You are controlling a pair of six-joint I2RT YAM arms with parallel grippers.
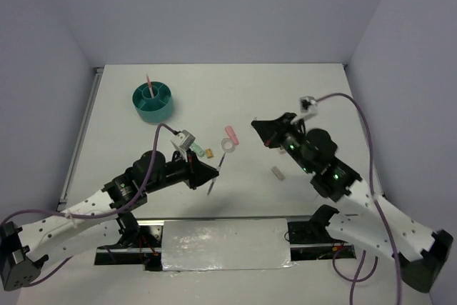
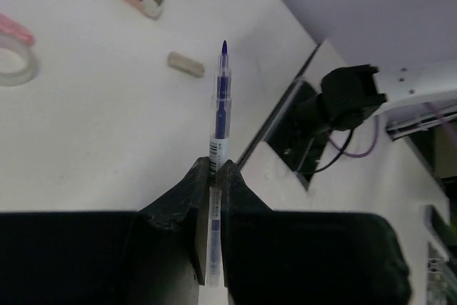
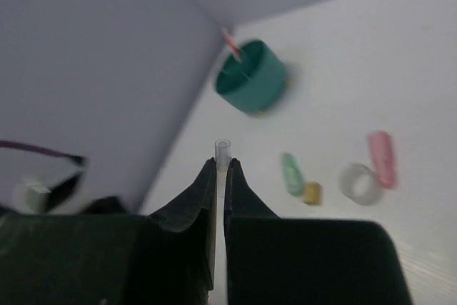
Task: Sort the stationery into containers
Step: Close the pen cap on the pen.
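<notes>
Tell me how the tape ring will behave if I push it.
Lying flat, hole up, the tape ring will probably slide rather than roll. It looks thin-walled and translucent, so likely light and apt to skate off a finger. The pink block lies close beside it and could get nudged too.

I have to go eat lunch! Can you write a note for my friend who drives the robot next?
Left gripper: shut on the blue pen.
Right gripper: shut on a thin clear tube, maybe a pen; hard to tell.
Done: one pink striped pen stands in the teal organizer.
Loose on the table: pink eraser, tape ring, mint-green block, orange piece, beige block, pink-and-grey piece.
Left to do: carry both held items to the organizer, then sort the six loose ones.
</notes>
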